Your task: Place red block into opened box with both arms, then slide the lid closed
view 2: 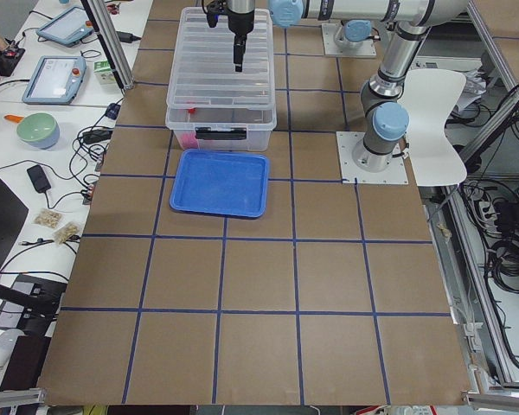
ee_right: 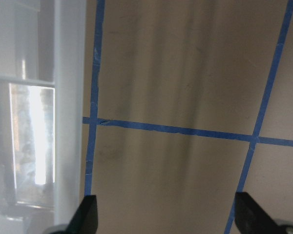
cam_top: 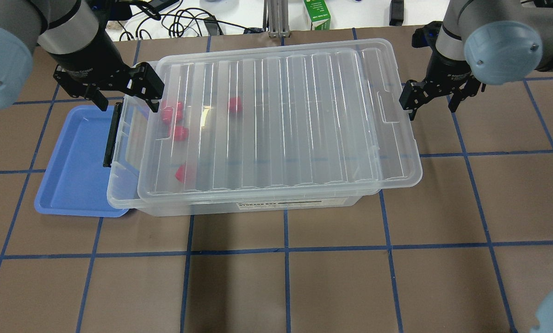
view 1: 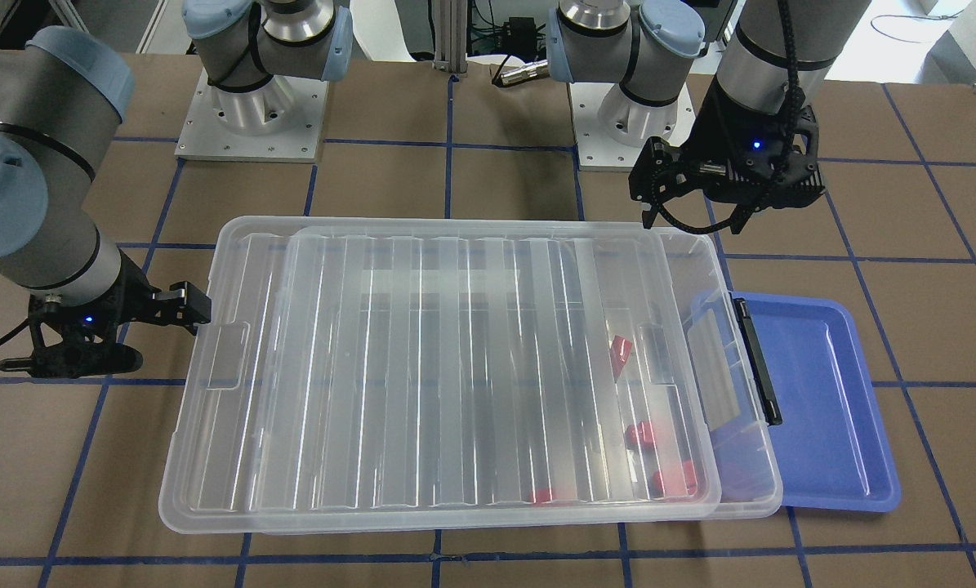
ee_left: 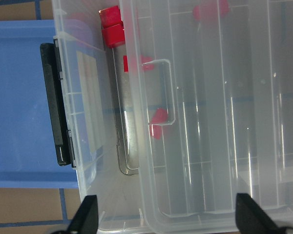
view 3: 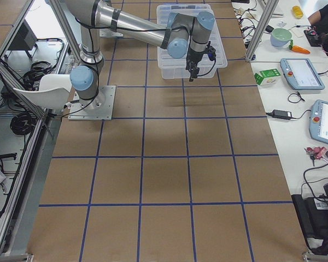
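The lid is seen offset on the box along its long axis toward the right claw, which is spread and empty just beside that short end; the left claw is spread too.

lid on box, offset right | blocks inside | tray beside left end

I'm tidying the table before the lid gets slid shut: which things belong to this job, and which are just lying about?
Job: red blocks inside the box; lid partly over it; left gripper and right gripper, both open.
Lying about: blue tray at the box's end; green carton.
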Tool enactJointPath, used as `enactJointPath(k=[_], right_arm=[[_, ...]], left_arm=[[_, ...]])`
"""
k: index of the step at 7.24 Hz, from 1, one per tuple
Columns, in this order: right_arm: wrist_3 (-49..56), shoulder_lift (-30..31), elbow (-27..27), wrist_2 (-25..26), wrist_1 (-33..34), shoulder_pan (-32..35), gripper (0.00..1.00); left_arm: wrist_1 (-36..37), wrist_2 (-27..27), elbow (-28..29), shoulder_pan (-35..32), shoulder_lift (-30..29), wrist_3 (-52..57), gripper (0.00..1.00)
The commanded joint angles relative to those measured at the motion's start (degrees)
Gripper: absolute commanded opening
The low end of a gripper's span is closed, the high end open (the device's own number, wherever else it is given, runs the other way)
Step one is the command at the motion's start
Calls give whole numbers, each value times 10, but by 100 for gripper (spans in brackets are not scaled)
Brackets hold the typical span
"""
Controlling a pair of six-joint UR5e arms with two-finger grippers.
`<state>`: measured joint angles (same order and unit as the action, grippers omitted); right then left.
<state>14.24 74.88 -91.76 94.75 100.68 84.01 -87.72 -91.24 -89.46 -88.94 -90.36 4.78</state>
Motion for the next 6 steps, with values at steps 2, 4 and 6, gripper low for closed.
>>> enactJointPath(k=[2,4,6], right_arm=[[-1,0,0,-18,0,18,100],[0,1,0,-18,-1,20,100],[0,0,0,-18,-1,21,100]], left_arm=[[0,3,0,0,0,-15,100],[1,4,2,-1,0,-16,100],[1,4,2,-2,0,-16,100]])
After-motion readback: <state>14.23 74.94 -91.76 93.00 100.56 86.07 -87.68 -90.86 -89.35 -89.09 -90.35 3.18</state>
